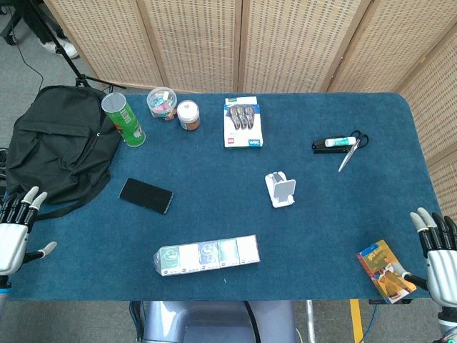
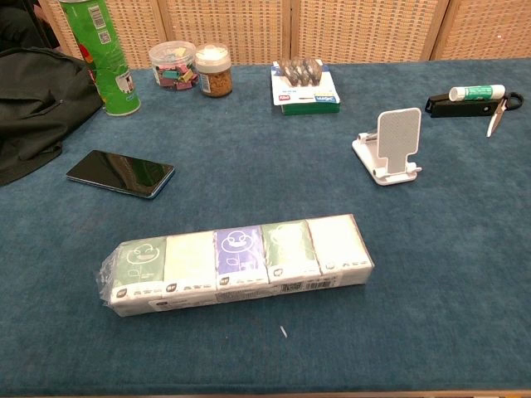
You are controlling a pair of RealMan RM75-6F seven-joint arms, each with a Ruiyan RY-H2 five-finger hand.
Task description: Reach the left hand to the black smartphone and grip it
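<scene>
A blue carpet-like table (image 1: 300, 236) set before woven wicker screens (image 1: 285, 43) is seen from the head view. The flat black rectangular smartphone (image 1: 146, 195) lies on the left half of the table, just beside the slumped black fabric backpack (image 1: 57, 146) and in front of the tall green cylindrical snack can (image 1: 123, 119). Its long axis runs diagonally, from upper left to lower right. The left hand (image 1: 16, 230) is held at the near left edge, off the phone and well apart from it; the phone lies ahead of it and toward the table's middle. Its fingers are spread and nothing is held. The right hand (image 1: 437, 256) is at the far opposite edge, likewise spread and empty, just beside a small orange booklet (image 1: 385, 270). The left hand is judged clearly the nearer. A long plastic-wrapped multipack of tissues (image 1: 207, 255) lies near the front edge, nearer the front than the phone and to the right of the left hand.

In the chest view, neither hand is shown. The smartphone (image 2: 120, 173) is seen lying flat, screen up, at the left, untouched, with the tissue pack (image 2: 236, 263) nearer the camera and a white plastic phone stand (image 2: 388, 147) well apart to the right.
</scene>
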